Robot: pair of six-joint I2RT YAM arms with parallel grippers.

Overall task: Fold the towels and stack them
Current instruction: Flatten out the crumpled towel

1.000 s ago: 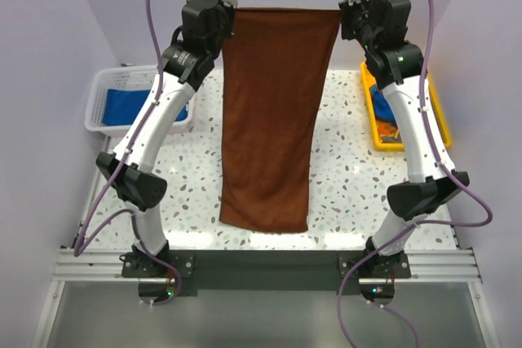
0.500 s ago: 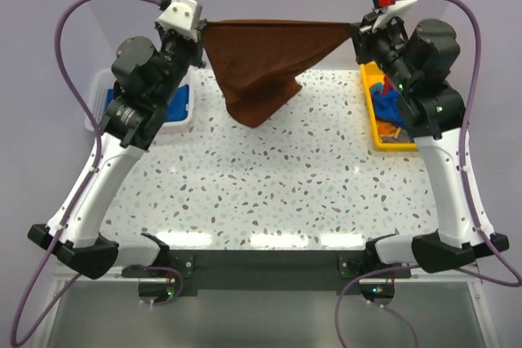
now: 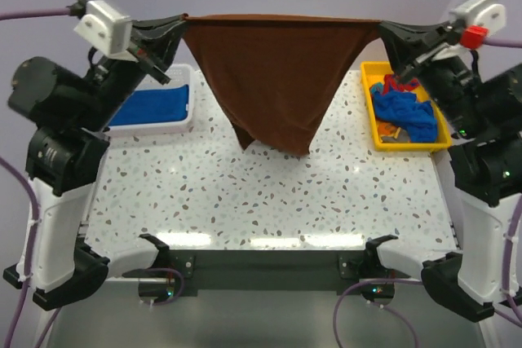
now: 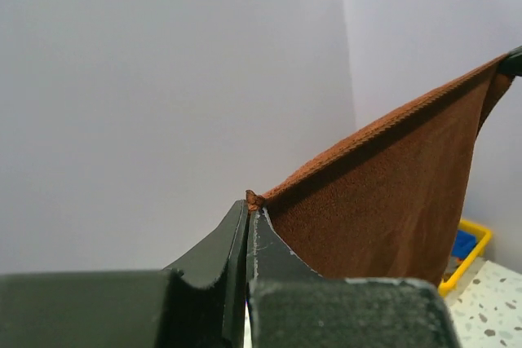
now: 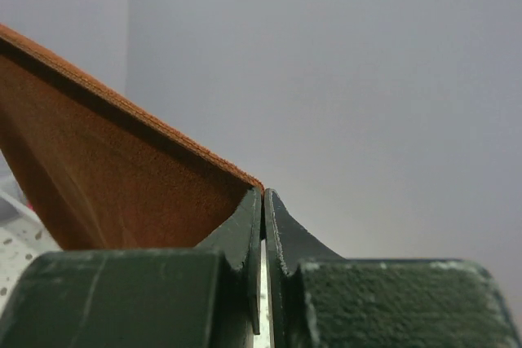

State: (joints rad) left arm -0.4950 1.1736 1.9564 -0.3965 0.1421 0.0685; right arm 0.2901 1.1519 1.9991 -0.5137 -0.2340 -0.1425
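- Rust-brown towel [image 3: 277,79] hangs spread in the air over the far half of the worktop [image 3: 269,201]. Its top edge is taut and level, and its lower part sags to a point.
- Left jaws clenched on one top corner, right jaws clenched on the other. Wrist views show only a sliver of hem pinched.
- Judgement: lay it down flat next. Lower both corners together at equal height with even tension. No hard tugging, as the thin grip could slip.
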